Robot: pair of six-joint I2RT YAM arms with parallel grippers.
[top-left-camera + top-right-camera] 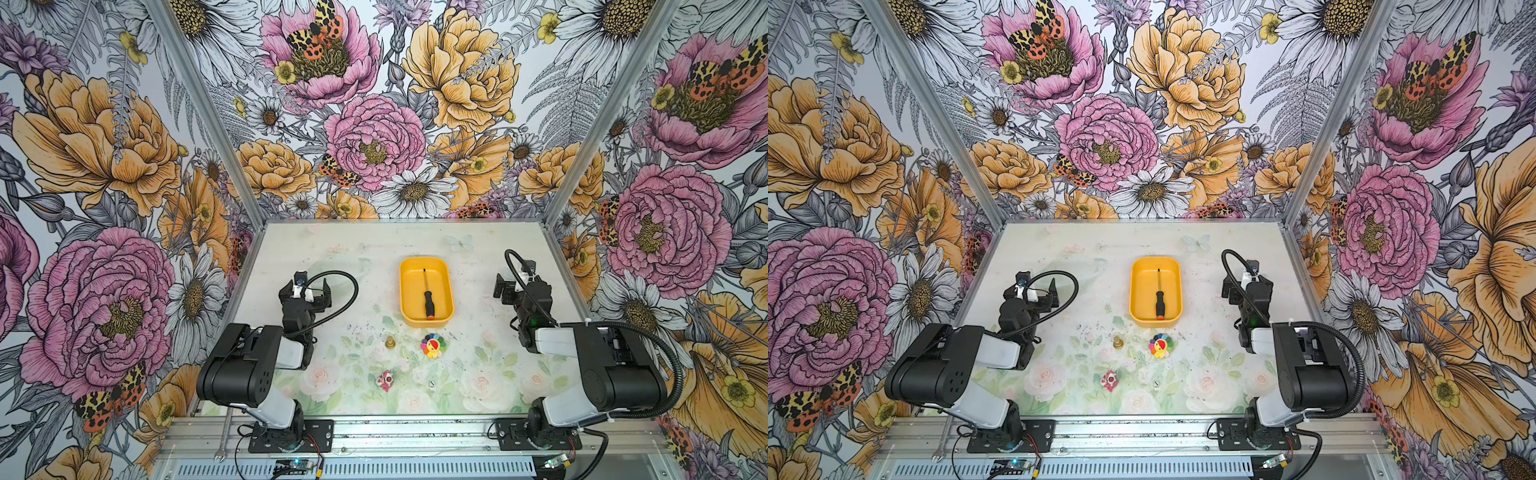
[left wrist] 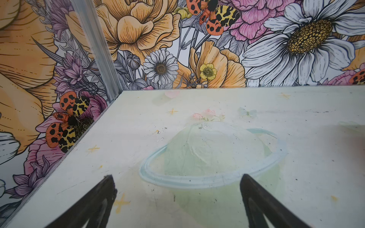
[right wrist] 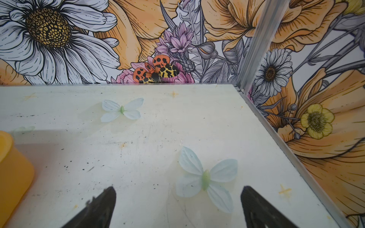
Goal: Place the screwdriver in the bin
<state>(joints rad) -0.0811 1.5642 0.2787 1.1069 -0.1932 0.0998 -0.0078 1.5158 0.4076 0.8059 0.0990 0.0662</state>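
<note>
My left claw (image 1: 306, 289) hangs over the left side of the desk (image 1: 478, 249) with its jaws apart and nothing between them. The wrist view shows only bare desk there. The screwdriver (image 1: 427, 297) lies flat inside the bin (image 1: 403, 286), shaft toward the far edge and orange end by the near wall. The bin stands mid-desk, a little toward the far edge. My right claw (image 1: 503, 287) hovers near the right edge, jaws spread wide and empty.

As I judge it, the job looks done, so the risks lie in pulling away:
- A careless sweep of the left arm toward the middle could scatter the small things by the near edge.
- The right claw is the nearer one to the bin. A leftward swing could clip the wall and shove or tip the light tub, and its low walls may let the screwdriver roll out.

Count, left to right:
- 2 claws
- 1 wrench (image 1: 223, 434) on the front rail, off the desk
- 1 brass piece (image 1: 390, 342)
- 1 red trinket (image 1: 385, 380)
- 1 bin
- 1 screwdriver
- 1 rainbow flower toy (image 1: 433, 346)
- 1 tiny white speck (image 1: 432, 384), too small to name
</note>
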